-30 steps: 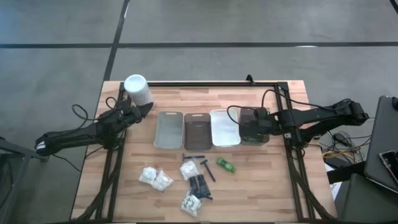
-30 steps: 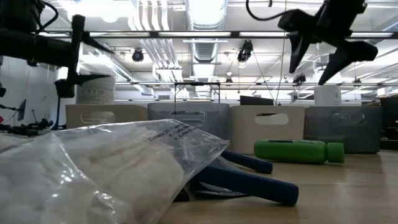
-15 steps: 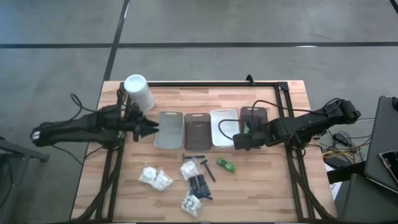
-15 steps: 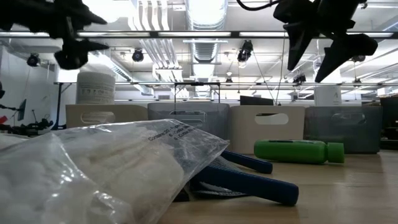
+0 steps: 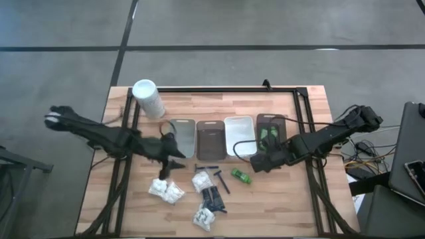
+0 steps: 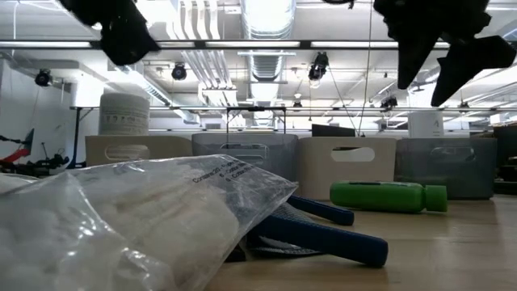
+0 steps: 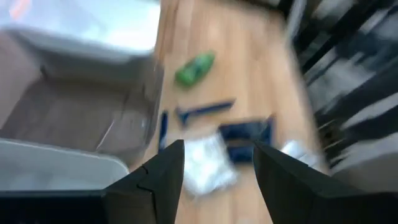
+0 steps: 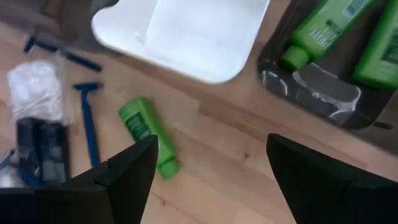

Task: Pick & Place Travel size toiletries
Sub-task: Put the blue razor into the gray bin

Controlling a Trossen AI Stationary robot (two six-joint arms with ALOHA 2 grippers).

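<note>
One green bottle (image 5: 241, 175) lies on its side on the table, near the white tray; it also shows in the right wrist view (image 8: 148, 137) and the low view (image 6: 386, 196). Two more green bottles (image 8: 333, 28) lie in the dark tray (image 5: 271, 129). White packets (image 5: 166, 190), blue razors (image 5: 221, 179) and black sachets (image 5: 212, 197) lie toward the near edge. My left gripper (image 5: 176, 159) hovers open past the grey tray's near end, above a packet (image 7: 205, 163). My right gripper (image 5: 255, 162) hovers open, close right of the loose bottle.
Four trays stand in a row: grey (image 5: 182, 129), brown (image 5: 211, 139), white (image 5: 240, 135) and dark. A tall white container (image 5: 147, 97) stands at the far left corner. A black frame rail (image 5: 219, 89) runs along the far edge. Bare wood lies right of the loose bottle.
My left gripper has swung from beside the white container toward the right and near edge, ending past the grey tray's near end. My right gripper has drawn back from over the dark tray toward the near-left, ending beside the loose green bottle. Both have stayed open.
</note>
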